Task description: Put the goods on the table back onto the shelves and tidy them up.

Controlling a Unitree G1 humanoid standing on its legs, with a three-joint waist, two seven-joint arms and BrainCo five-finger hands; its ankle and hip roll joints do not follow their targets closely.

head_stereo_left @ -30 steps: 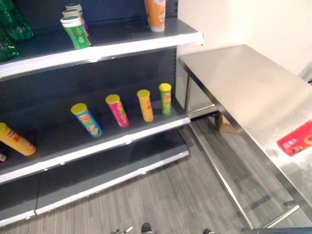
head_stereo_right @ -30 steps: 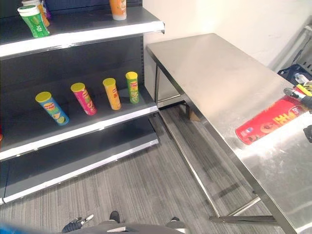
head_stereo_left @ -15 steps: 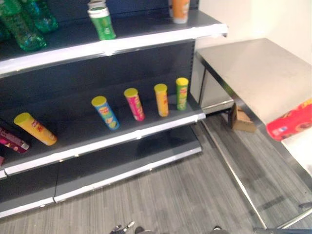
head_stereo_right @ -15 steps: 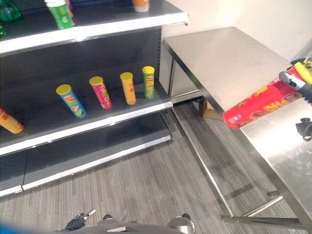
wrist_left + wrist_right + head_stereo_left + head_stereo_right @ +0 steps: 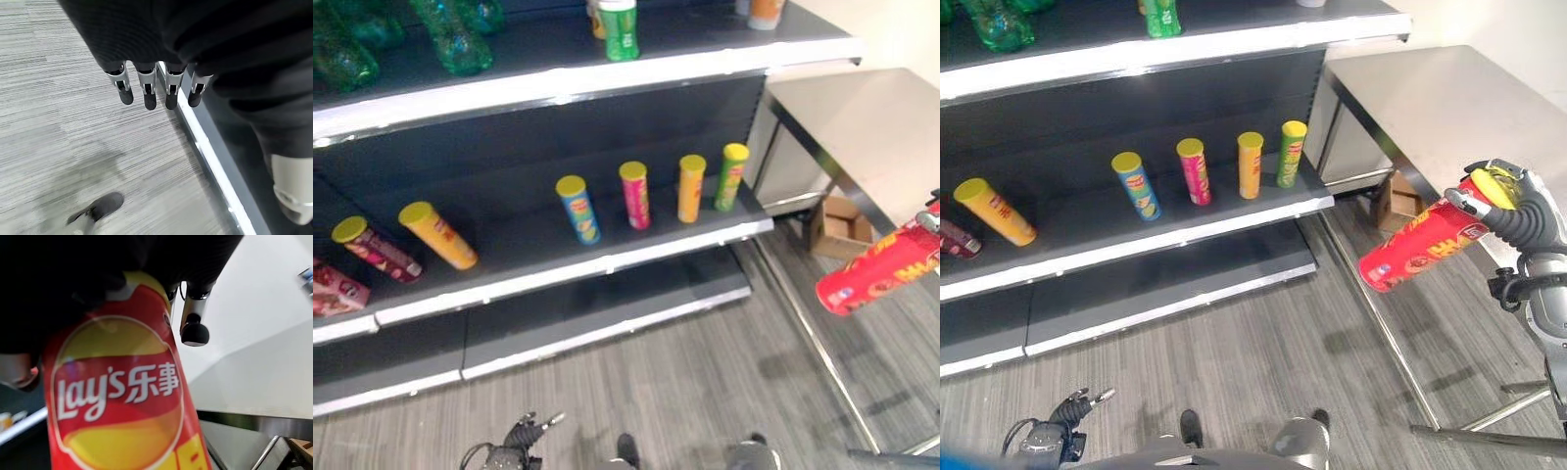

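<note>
Beside steel table [image 5: 1449, 98] | right hand [image 5: 1513, 211] grips glossy red cylindrical can [image 5: 1420, 247]

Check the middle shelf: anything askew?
No. The orange can and maroon can at the middle shelf's left end stand upright, like the upright row of four. Right hand holds the red can.

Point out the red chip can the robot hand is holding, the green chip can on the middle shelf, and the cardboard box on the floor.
red chip can [image 5: 1417, 249], right eye view, middle of its side.
green chip can [image 5: 1291, 155], right eye view, its side below the yellow lid.
cardboard box [image 5: 837, 225], left eye view, its front wall.
</note>
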